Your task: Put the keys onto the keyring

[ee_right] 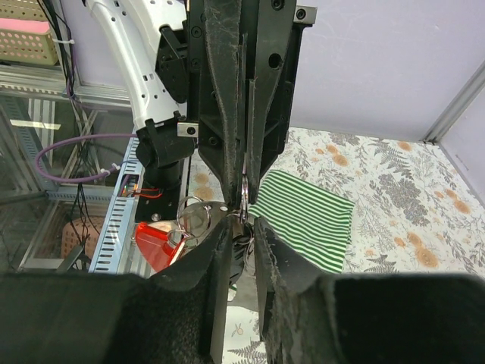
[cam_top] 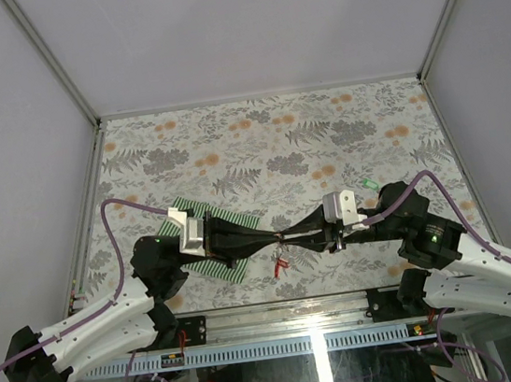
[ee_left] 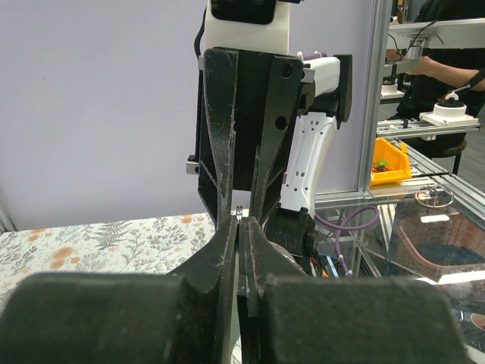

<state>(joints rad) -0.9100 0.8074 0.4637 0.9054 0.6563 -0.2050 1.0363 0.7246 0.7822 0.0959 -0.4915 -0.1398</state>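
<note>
As they meet head-on | left fingers (ee_left: pixel 221 256) clenched on keyring (ee_right: pixel 195 216) | red tag (ee_right: pixel 158 244) dangling | right fingers (ee_right: pixel 214 262): cannot tell

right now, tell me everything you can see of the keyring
The keyring is a cluster of thin, shiny grey wire loops, metal by the look, with a bright red glossy tag dangling from them. It hangs in the air where the two arms meet, above the near part of the floral table. One loop runs up between the shut left fingers; the right fingers flank it from the other side, though whether they grip it is unclear.
</note>
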